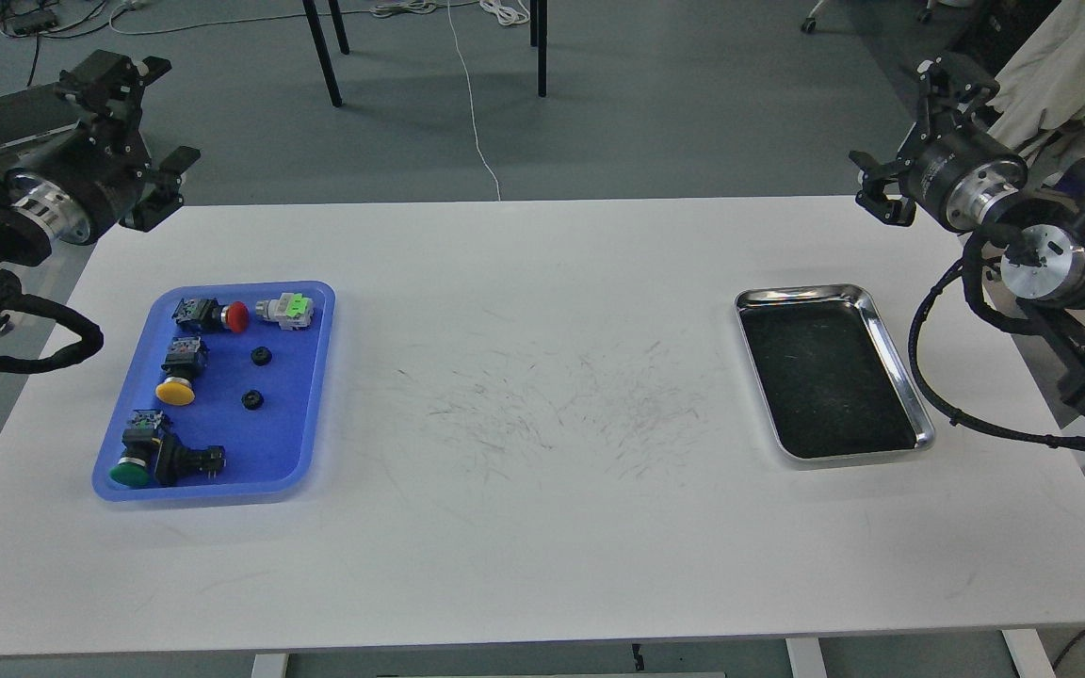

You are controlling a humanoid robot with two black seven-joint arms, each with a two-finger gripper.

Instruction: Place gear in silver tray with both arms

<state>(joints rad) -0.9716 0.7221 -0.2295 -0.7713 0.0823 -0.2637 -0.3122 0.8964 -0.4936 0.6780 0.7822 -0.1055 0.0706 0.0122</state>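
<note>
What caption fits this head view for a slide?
Both grippers, left and right, raised over a white table; parts in a blue tray, silver tray empty.

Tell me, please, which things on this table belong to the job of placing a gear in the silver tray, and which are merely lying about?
Belong to the job:
silver tray, nothing in it
two small black gears in the blue tray
left gripper and right gripper, both raised off the table

Lying about:
red button
yellow button
green button
green-and-white switch part
</note>
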